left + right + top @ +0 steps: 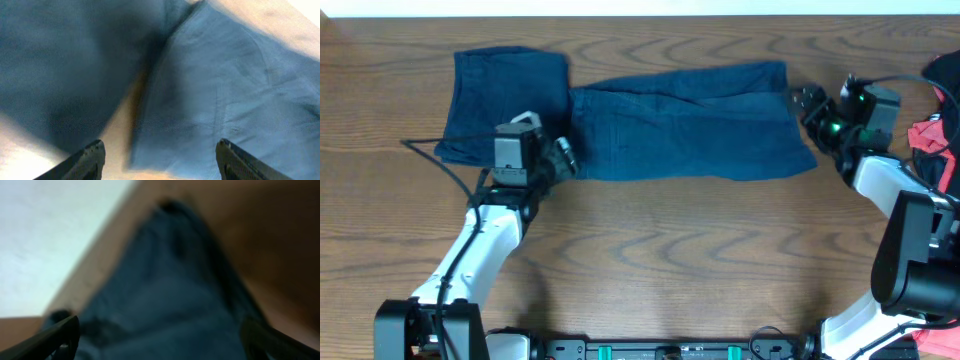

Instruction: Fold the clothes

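Jeans [680, 120] lie across bench [670, 260]; left hand [563, 157] open, empty, at their near edge, right hand [808, 103] likewise at right end. Right wrist view blurred; red cloth [928, 135] cut off.

Seen from overhead, with twelve o'clock at the table's [650, 250] far edge, the trousers [690, 125] lie flat across the far half, running from ten o'clock to two o'clock. The left gripper [567, 158] sits at their near edge, at about seven o'clock of their middle. The right gripper [808, 103] is just beside their three o'clock end, with other clothes [932, 135] further out at three o'clock, at the table's edge.
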